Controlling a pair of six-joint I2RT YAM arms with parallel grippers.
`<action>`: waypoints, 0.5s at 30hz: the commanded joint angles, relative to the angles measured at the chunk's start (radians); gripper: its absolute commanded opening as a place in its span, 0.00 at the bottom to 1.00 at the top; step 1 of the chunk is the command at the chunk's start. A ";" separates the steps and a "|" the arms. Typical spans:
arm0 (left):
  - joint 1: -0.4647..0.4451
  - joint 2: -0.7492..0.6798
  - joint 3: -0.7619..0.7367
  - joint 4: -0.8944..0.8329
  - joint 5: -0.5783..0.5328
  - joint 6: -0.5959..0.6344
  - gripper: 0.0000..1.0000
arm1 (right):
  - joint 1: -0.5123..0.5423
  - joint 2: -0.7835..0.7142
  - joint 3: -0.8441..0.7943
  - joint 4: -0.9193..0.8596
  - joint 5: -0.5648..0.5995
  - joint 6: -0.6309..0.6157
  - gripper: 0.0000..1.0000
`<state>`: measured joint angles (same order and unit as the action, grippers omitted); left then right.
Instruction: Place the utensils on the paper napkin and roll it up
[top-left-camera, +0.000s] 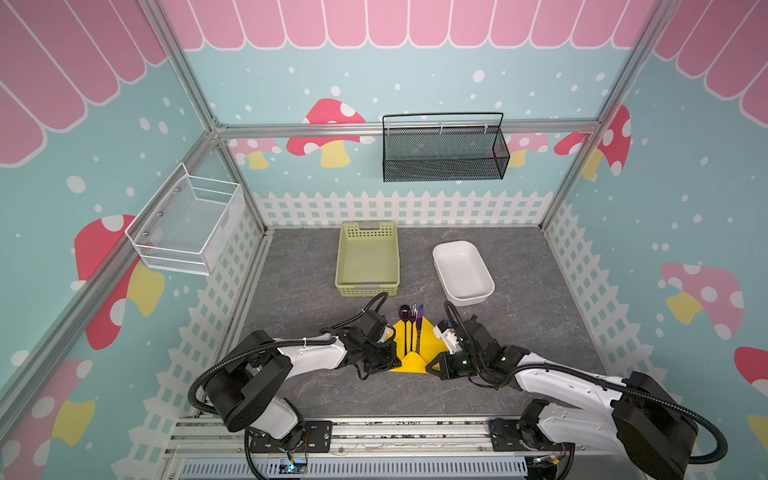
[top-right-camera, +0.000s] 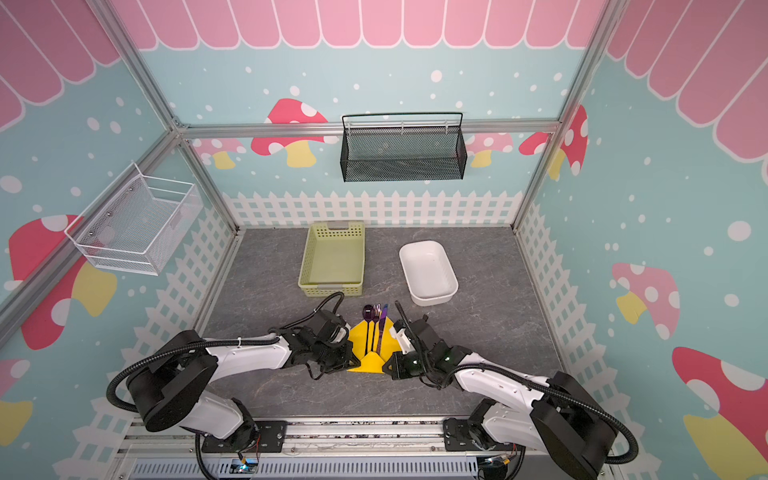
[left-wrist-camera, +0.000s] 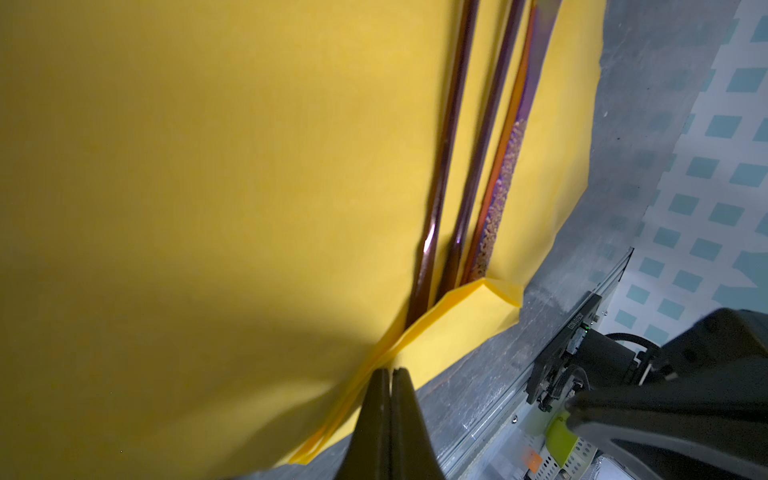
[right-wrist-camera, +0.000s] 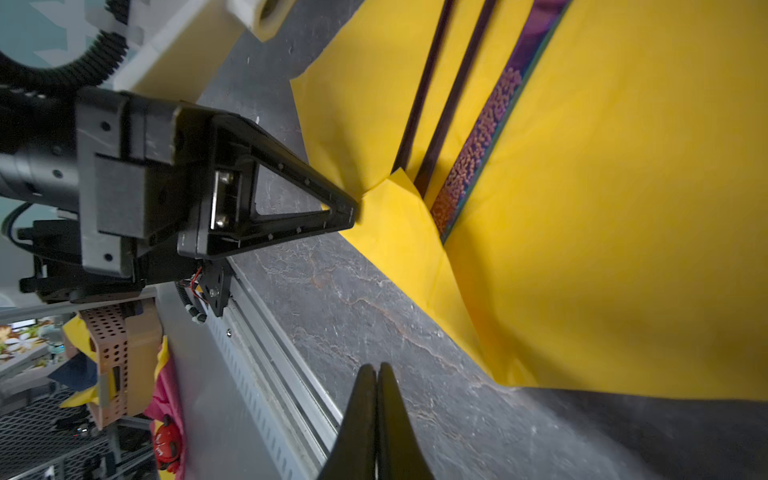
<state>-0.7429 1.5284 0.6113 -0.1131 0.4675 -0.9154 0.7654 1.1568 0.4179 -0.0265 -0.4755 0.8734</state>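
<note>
Writing: the only lettering found is a small white code on a black bracket by the front rail in the left wrist view. It is too blurred to read. No brand or label shows on the task items.

Left gripper: jaws closed to a slit. The creased edge of the paper napkin runs in between the tips, so it pinches the napkin's folded corner. In the right wrist view, the tip of the same left gripper meets that folded corner where it laps over the handle ends.

Right gripper: jaws pressed together with nothing between them. The tips are over the bare grey table, and the napkin edge is near but apart.

Both top views: the paper napkin lies flat between the two grippers, with the left gripper at one side of its folded corner and the right gripper at the other.

The utensils lie side by side on the napkin, handles toward the grippers and heads pointing away past its far tip. They are a spoon, a fork and a purple-blue piece. Its textured handle is the one nearest the right gripper.

Beyond the utensil heads stand a green basket and a white tub, both well apart from the grippers.
</note>
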 joint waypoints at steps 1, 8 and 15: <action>-0.009 0.016 0.030 -0.019 -0.016 0.009 0.00 | -0.016 0.029 -0.001 0.123 -0.077 0.062 0.04; -0.007 0.027 0.036 -0.021 -0.014 0.012 0.00 | -0.038 0.145 0.025 0.126 -0.092 0.031 0.02; -0.008 0.035 0.041 -0.026 -0.013 0.016 0.00 | -0.052 0.221 0.027 0.168 -0.111 0.016 0.02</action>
<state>-0.7429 1.5494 0.6285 -0.1299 0.4675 -0.9089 0.7238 1.3594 0.4225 0.0982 -0.5674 0.8948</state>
